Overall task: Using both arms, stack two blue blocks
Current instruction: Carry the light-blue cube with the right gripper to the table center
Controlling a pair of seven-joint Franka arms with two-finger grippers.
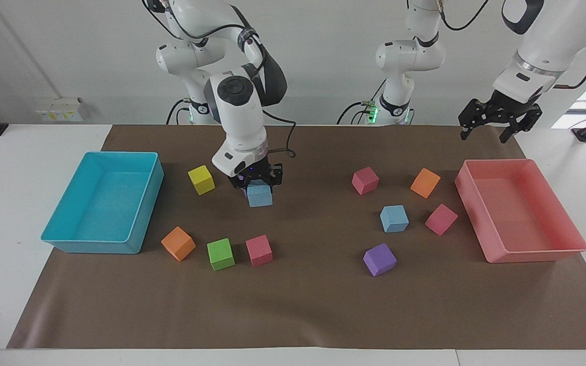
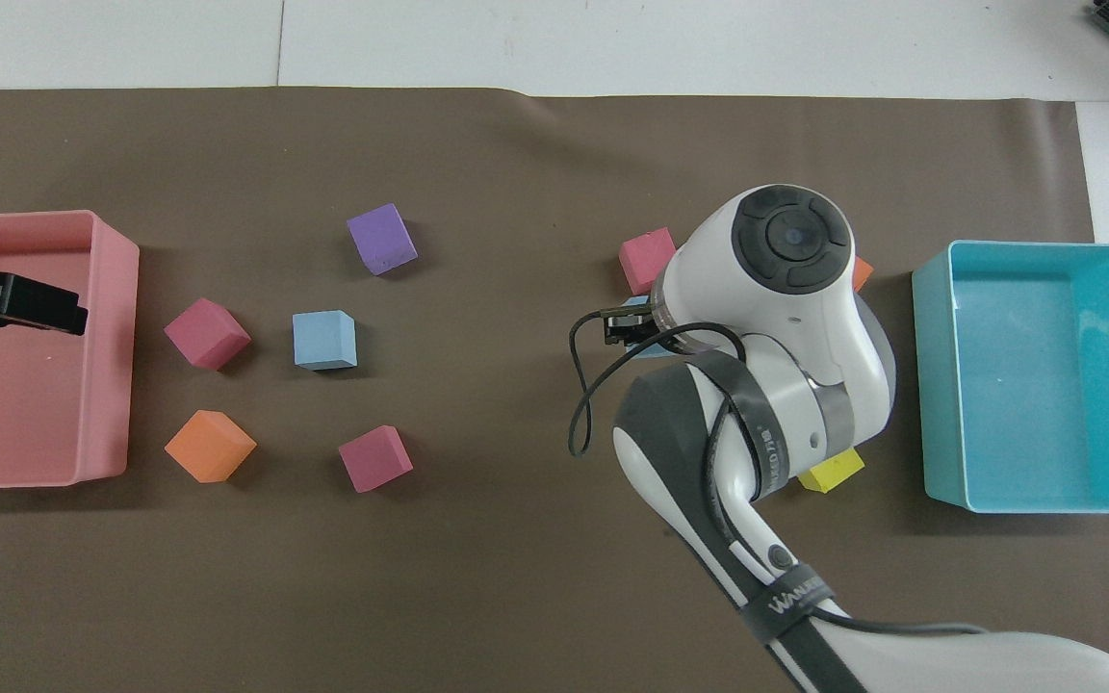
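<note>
My right gripper (image 1: 258, 186) is shut on one light blue block (image 1: 260, 195) and holds it above the brown mat, in front of a purple cube that is almost wholly hidden. In the overhead view the right arm covers most of this block (image 2: 633, 309), and the gripper (image 2: 627, 329) shows at its edge. The second blue block (image 1: 393, 218) sits on the mat toward the left arm's end, among pink, orange and purple cubes; it also shows in the overhead view (image 2: 324, 339). My left gripper (image 1: 486, 133) waits open over the pink tray (image 1: 532, 254), seen from above too (image 2: 64, 313).
A turquoise tray (image 1: 69, 245) stands at the right arm's end. Near it lie a yellow cube (image 1: 201, 179), an orange cube (image 1: 178, 243), a green cube (image 1: 220, 253) and a pink cube (image 1: 259, 250). A purple cube (image 1: 379, 259) lies farther from the robots than the second blue block.
</note>
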